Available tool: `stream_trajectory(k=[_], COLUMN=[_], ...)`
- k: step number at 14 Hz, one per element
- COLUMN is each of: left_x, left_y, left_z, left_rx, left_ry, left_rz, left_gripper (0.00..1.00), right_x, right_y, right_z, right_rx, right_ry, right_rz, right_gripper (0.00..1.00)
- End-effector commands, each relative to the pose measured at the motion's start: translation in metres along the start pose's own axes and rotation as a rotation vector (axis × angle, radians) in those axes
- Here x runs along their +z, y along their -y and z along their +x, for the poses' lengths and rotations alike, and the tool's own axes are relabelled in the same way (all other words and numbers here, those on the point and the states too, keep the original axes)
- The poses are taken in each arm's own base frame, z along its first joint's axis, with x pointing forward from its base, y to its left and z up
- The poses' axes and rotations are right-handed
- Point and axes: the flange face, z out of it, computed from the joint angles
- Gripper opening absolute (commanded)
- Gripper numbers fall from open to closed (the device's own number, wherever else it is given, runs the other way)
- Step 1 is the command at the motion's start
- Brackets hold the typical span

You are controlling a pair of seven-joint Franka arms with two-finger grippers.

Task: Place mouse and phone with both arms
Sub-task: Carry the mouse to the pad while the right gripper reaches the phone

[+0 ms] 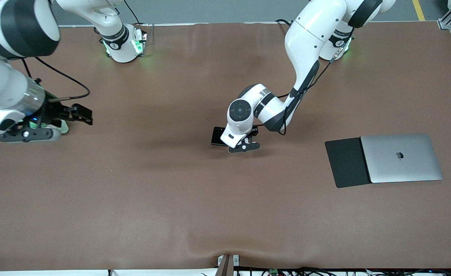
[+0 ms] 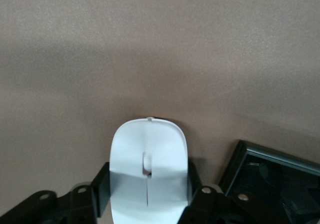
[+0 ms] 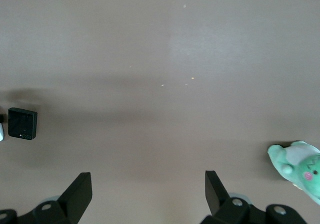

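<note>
The white mouse [image 2: 148,169] sits between the fingers of my left gripper [image 2: 148,186], which press on both its sides. In the front view my left gripper [image 1: 244,145] is low at the table's middle and hides the mouse. The black phone [image 1: 218,137] lies flat right beside it, toward the right arm's end. The phone also shows in the left wrist view [image 2: 280,181] and the right wrist view [image 3: 22,124]. My right gripper [image 1: 80,114] is open and empty, up over the right arm's end of the table, and is moving.
A silver laptop [image 1: 401,158] lies on a matte black mouse pad [image 1: 344,163] toward the left arm's end. A green plush toy [image 3: 300,169] lies on the table near my right gripper. The brown table cover [image 1: 171,184] is bare nearer the front camera.
</note>
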Motion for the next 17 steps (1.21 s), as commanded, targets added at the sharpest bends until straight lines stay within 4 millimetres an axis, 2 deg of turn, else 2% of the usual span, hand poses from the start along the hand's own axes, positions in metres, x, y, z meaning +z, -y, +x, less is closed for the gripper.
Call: stream_trajectory(k=[1,3,6,10,12,14,16,17], left_x=[0.0,-0.003,-0.017,-0.049,-0.06,-0.069,-0.077,-0.08], left_y=[-0.003,0.005,0.017,0.073,0.102,0.136,0.169,0.187], left_z=[-0.002,0.0,0.0,0.025,0.036,0.048,0.062,0.071], left_rx=[-0.017,-0.02,-0.015,-0.023,-0.004,0.0,0.007,0.021], left_ry=[-0.029,-0.027,-0.044,-0.072,-0.071,-0.069,-0.068,-0.066], left_rz=[0.01,0.018,0.031,0.051,0.055,0.058,0.058,0.058], left_gripper=[0.24,0.23,0.23,0.24,0.24,0.24,0.24,0.24], right_x=[0.019,0.018,0.02,0.014,0.016,0.02,0.042,0.045], right_y=[0.021,0.021,0.024,0.03,0.048,0.053,0.078,0.095], right_z=[0.005,0.006,0.01,0.015,0.016,0.019,0.015,0.009], right_rx=[-0.005,0.049,0.037,0.0,-0.035,-0.018,0.004,-0.003], right_ry=[0.017,0.024,0.005,-0.037,-0.045,-0.062,-0.07,-0.065], right_rz=[0.004,0.054,0.059,0.06,0.036,0.048,0.052,0.051], right_gripper=[1.0,1.0,1.0,1.0,1.0,1.0,1.0,1.0])
